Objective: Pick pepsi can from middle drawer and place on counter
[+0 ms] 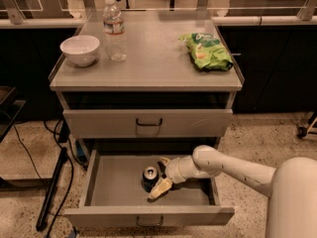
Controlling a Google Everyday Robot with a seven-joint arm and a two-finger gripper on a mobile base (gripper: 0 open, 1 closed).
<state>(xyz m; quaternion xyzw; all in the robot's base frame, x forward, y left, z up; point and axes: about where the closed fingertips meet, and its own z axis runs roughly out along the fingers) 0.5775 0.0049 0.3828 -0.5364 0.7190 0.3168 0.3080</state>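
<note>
The pepsi can (149, 175), dark blue with a silver top, stands upright in the pulled-out middle drawer (148, 215), near the middle of its floor. My gripper (161, 174) reaches into the drawer from the right, at the can's level. Its cream fingers (160, 188) are spread, one on the near side of the can and one on the far side, close beside it. The can rests on the drawer floor. The counter (153, 66) is the flat grey cabinet top above.
On the counter stand a white bowl (80, 49) and a clear water bottle (115, 29) at the left, and a green chip bag (207, 51) lies at the right. A closed drawer (147, 123) sits above the open one. Cables and a black stand (52, 187) lie on the floor at the left.
</note>
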